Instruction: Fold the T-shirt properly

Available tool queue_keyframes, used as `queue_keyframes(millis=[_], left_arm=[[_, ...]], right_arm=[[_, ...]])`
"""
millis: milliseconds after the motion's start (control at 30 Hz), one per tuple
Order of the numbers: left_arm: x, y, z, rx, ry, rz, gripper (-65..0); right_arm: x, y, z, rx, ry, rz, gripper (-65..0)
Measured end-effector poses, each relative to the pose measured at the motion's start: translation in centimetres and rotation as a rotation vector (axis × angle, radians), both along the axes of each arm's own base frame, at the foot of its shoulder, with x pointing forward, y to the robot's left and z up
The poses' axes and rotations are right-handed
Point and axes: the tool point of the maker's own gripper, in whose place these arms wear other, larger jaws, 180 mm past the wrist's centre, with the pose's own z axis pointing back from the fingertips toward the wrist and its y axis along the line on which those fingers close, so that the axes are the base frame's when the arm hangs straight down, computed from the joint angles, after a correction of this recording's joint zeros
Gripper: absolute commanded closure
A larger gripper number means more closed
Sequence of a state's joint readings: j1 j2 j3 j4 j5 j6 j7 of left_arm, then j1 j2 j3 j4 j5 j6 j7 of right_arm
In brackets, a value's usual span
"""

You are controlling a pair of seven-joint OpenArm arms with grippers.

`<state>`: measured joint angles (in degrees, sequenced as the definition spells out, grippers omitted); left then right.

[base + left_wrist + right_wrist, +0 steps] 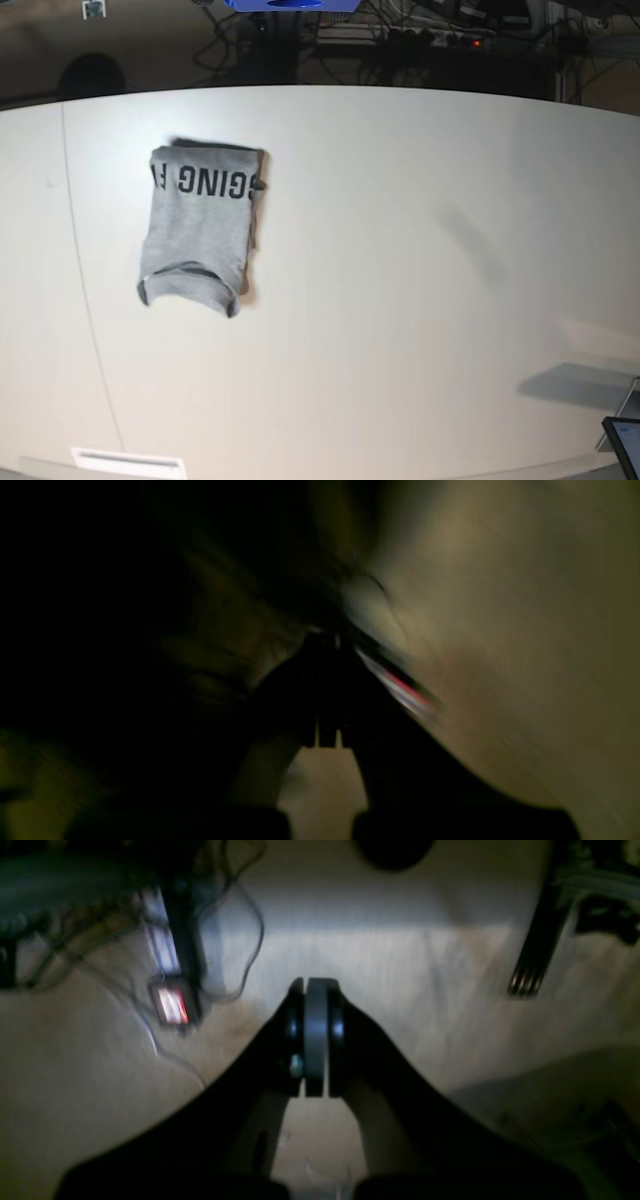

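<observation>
- The left wrist view is dark and strongly blurred; the left end effector [327, 690] is only a black shape, and what lies around it cannot be told.
- The lettering on the T-shirt [197, 225] is cut by the fold, so only part of it shows.
- In the right wrist view, the cables [235, 915] and a glowing device [171, 1005] are blurred.

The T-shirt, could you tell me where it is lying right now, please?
In the base view the T-shirt lies folded on the left half of the white table, nearer the far edge, lettering facing up.
</observation>
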<state>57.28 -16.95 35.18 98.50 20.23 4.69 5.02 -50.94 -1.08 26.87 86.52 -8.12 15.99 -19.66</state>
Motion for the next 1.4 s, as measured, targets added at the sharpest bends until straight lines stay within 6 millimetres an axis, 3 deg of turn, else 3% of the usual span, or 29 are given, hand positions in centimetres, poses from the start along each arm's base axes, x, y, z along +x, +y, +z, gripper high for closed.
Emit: queue_keyframes(millis=[67,133,200,267,367,467,533,600,667,767,867,967,1067,1167,1267,1400], left_arm=[[0.2,1.7,-0.3,0.039,-0.010,0.006,0.0],[-2.3,2.1,-0.8,0.047,0.047,-0.009,0.0],[-4.8,1.6,-0.9,0.042,0.116,-0.028,0.0],[-3.5,1.0,-0.1,0.017,0.074,0.002,0.0],[-1.5,1.4,-0.9,0.040,0.053,0.063,0.0],[-3.7,2.2,-2.3,0.045,0.144,0.099,0.0],[-5.5,2.2,-3.2,0.038,0.236,0.124,0.0],[-4.4,2.6,-3.7,0.020,0.230,0.178,0.0],[-3.6,3.7,-5.6,0.041,0.265,0.244,0.0],[-4.9,5.7,-8.4,0.095,0.352,0.290,0.0],[-7.2,7.7,-11.1,0.147,0.470,0.367,0.0],[-7.7,9.1,-13.8,0.174,0.551,0.471,0.0],[-8.5,10.3,-16.4,0.199,0.632,0.567,0.0],[-9.8,10.9,-18.6,0.189,0.756,0.652,0.0],[-9.8,10.9,-20.2,0.139,0.868,0.745,0.0],[-6.4,11.3,-21.4,0.079,0.893,0.794,0.0]], right_arm=[[-0.5,-0.3,-0.5,0.001,0.020,-0.005,0.0],[1.2,-0.4,-0.7,0.004,-0.041,-0.003,0.0],[1.0,1.0,-1.4,0.035,-0.019,0.012,0.0],[-0.7,2.1,-2.2,0.080,0.051,0.026,0.0],[-1.1,0.9,-3.0,0.055,0.072,0.027,0.0],[-0.5,1.6,-4.6,0.089,0.074,0.073,0.0],[-2.1,3.6,-5.8,0.146,0.143,0.105,0.0],[-3.9,5.3,-6.9,0.201,0.211,0.138,0.0],[-5.1,5.4,-8.0,0.210,0.271,0.177,0.0],[-5.8,5.8,-9.7,0.233,0.339,0.246,0.0],[-7.2,8.3,-11.1,0.291,0.417,0.321,0.0],[-9.0,10.5,-11.9,0.351,0.495,0.434,0.0],[-10.1,10.0,-12.5,0.350,0.560,0.503,-0.1],[-9.5,9.2,-13.1,0.336,0.579,0.535,-0.1],[-8.0,8.5,-13.7,0.318,0.584,0.527,-0.1],[-5.5,7.3,-14.3,0.286,0.581,0.515,-0.1]])
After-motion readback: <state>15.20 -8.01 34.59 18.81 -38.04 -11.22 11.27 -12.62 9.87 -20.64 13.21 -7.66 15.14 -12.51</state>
